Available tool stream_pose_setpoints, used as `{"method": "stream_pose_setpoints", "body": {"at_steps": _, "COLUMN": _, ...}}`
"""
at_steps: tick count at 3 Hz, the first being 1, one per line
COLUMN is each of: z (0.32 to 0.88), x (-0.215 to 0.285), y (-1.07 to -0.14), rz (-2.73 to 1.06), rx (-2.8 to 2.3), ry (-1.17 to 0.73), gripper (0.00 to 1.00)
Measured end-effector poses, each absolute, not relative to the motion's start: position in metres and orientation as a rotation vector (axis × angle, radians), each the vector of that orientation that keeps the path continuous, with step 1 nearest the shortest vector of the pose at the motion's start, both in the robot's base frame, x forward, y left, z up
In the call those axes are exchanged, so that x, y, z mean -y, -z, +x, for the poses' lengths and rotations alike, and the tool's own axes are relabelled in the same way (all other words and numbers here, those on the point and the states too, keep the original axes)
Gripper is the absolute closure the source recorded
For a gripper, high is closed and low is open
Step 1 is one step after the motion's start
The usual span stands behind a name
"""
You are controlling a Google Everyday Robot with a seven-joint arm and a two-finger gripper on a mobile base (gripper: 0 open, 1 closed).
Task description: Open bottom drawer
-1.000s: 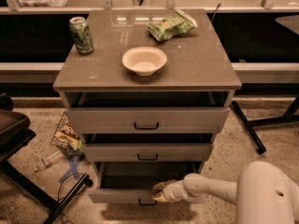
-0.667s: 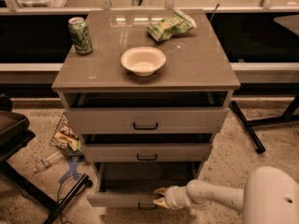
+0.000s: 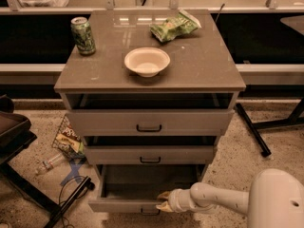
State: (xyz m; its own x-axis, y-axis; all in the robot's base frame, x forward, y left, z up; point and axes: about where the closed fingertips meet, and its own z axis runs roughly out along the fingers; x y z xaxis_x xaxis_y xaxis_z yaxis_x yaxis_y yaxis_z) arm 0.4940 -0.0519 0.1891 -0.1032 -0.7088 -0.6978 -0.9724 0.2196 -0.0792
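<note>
The grey cabinet [image 3: 149, 77] has three drawers. The bottom drawer [image 3: 123, 204] is pulled out well past the two above, and its dark inside shows. Its small black handle [image 3: 150, 212] sits at the lower edge of the view, just below my gripper. My gripper [image 3: 163, 201] reaches in from the right on a white arm [image 3: 213, 198], with its tan fingertips at the drawer's front lip by the handle. The top drawer [image 3: 149, 121] and middle drawer [image 3: 150, 154] stand slightly out.
On the cabinet top are a green can [image 3: 83, 35], a white bowl [image 3: 147, 61] and a green chip bag [image 3: 174, 26]. On the floor at left lie a snack bag [image 3: 68, 139], a plastic bottle [image 3: 47, 164] and a black chair base [image 3: 52, 198]. A black table leg [image 3: 252, 129] stands at right.
The bottom drawer has slid further out toward the camera, and my gripper has moved with its front edge. The view has not shifted.
</note>
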Motion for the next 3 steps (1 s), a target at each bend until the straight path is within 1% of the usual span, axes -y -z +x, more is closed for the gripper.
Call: {"method": "stream_pose_setpoints", "body": {"at_steps": 3, "z": 0.4764, "x": 0.0576, "y": -0.2009, "rz": -1.564, "rx": -1.808, "ry": -0.536, "gripper": 1.0}}
